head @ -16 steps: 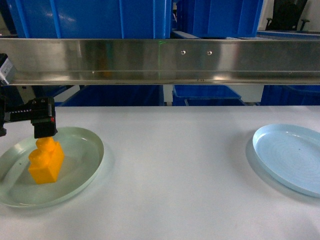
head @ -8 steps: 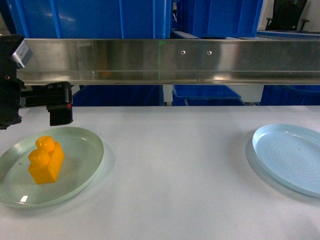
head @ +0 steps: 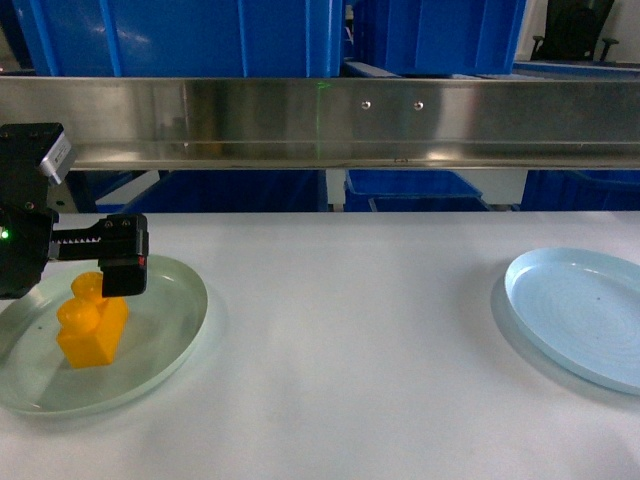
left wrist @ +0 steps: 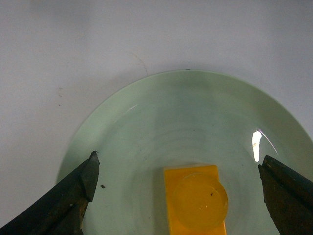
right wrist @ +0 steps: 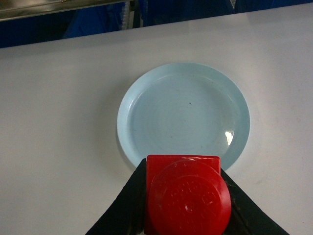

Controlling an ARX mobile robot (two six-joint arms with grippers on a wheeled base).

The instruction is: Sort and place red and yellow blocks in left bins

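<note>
Left tool [left wrist: 178, 196] (open) astride yellow block [left wrist: 196, 200]

An orange-yellow brick [head: 90, 330] on a pale green plate [head: 170, 330], a glossy red brick [right wrist: 186, 193], a pale blue plate [right wrist: 183, 115], deep blue crates [head: 190, 35], a white table [head: 350, 340].
</note>
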